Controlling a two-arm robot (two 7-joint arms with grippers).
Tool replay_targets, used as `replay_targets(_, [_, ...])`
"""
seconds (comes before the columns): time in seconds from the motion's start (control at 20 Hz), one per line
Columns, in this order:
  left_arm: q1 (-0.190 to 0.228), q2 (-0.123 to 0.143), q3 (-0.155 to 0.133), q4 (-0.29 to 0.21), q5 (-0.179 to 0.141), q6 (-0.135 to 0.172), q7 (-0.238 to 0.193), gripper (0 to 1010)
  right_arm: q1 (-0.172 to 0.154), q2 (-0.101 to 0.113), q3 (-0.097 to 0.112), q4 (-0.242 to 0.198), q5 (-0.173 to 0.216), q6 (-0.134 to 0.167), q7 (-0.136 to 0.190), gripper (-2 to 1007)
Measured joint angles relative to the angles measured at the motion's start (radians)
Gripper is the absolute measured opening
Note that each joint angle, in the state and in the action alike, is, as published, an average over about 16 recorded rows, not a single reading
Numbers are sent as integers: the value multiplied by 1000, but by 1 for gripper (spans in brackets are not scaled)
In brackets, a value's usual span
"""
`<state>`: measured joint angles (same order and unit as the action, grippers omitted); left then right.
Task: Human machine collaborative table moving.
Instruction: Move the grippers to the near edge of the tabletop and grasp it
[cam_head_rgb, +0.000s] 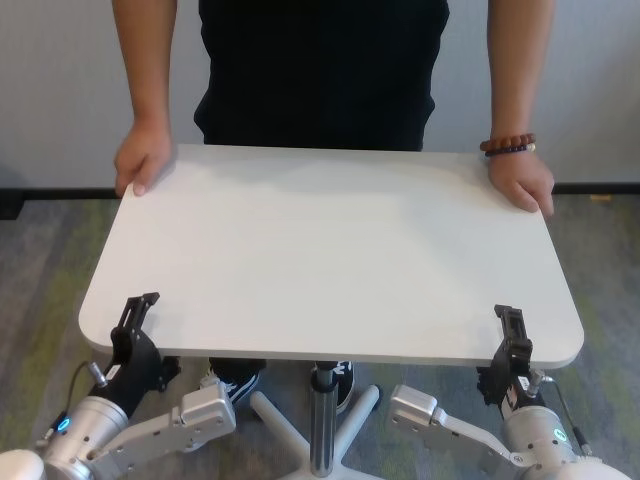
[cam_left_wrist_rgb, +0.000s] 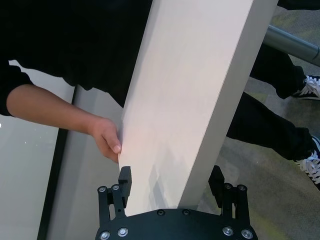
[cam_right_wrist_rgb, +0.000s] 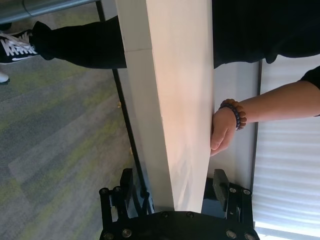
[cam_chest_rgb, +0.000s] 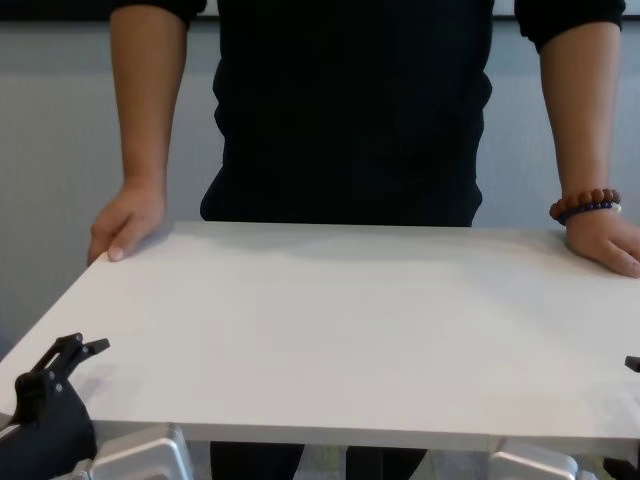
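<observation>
Overhead, human (cam_head_rgb: 322, 70) head cropped (pedestal (cam_head_rgb: 320, 430) partly hidden under table (cam_head_rgb: 330, 250)).

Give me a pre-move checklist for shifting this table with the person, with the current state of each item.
1. Left gripper astride the near edge of the table, a finger above and below: ok.
2. Left gripper clamped on the edge: not ok, a gap shows beside one finger.
3. Right gripper astride the near edge: ok, though it also looks unclamped.
4. Human holding the far corners: ok, one hand on the robot's left, the bracelet hand on its right.
5. Tabletop free of loose items: ok.
6. Person's feet away from the pedestal base: cannot tell, shoes show close beside it.
</observation>
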<state>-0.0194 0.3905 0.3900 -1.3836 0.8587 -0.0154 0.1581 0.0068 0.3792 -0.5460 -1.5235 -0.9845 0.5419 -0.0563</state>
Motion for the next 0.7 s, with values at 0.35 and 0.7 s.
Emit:
replay_targets(0.35, [0, 0, 0, 0, 0, 0, 0, 1000, 2, 2, -2, 0, -1, 3, 4, 1000])
replay_targets(0.7, [0, 0, 0, 0, 0, 0, 0, 999, 3, 2, -4, 0, -1, 4, 7, 988])
